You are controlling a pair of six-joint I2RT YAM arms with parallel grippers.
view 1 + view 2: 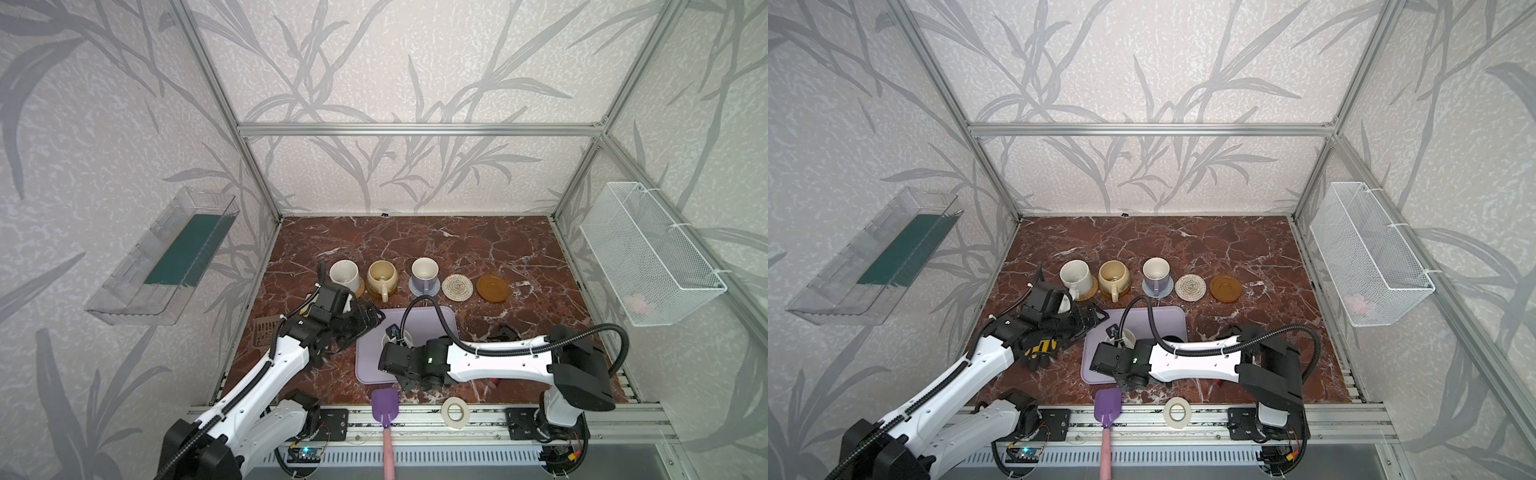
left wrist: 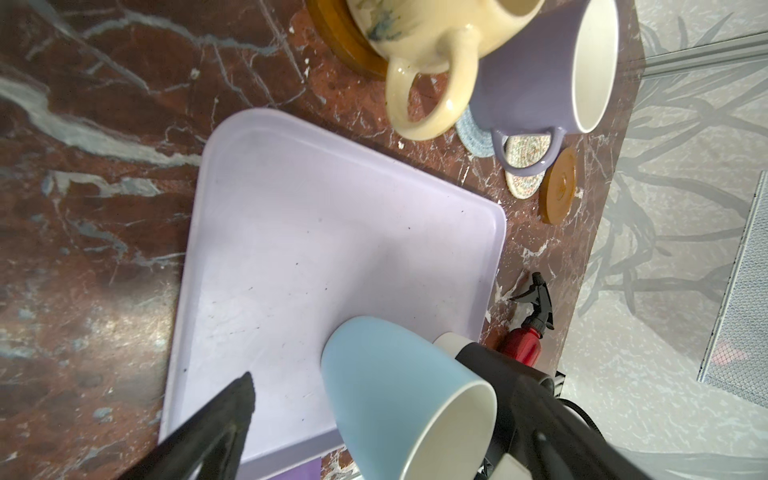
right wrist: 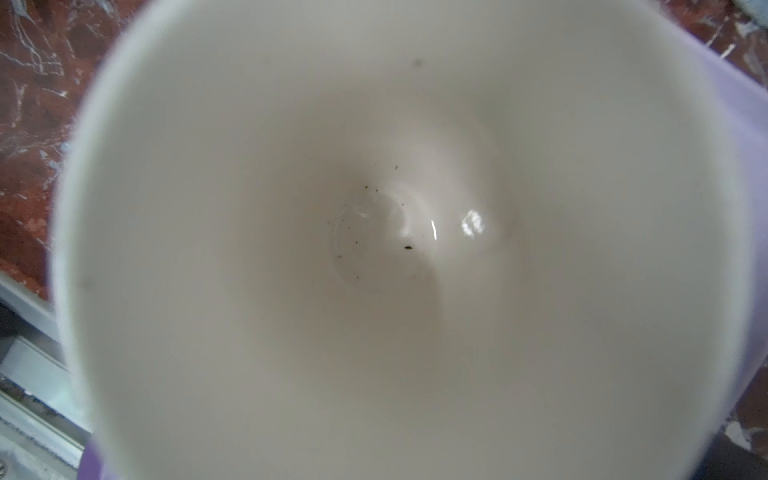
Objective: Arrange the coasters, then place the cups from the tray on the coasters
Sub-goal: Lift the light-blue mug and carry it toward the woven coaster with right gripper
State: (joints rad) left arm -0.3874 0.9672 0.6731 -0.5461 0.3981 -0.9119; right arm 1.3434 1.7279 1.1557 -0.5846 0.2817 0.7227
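Counting three of five done: finding the white cup [image 1: 344, 274], cream-yellow cup [image 1: 381, 276] and lilac cup [image 1: 424, 272] seated on coasters [image 1: 435, 288] beyond the left claw [image 1: 368, 320], and holding that claw wide open, empty. Leaving the beige coaster [image 1: 457, 287] and amber coaster [image 1: 492, 287] bare, well beyond the right claw [image 1: 395, 336]. Pinching that claw shut, apparently on the light blue cup [image 2: 390, 386] directly under it in the tray [image 2: 291, 232]; glimpsing the black cup [image 1: 1173, 338] just beside, also in the tray.
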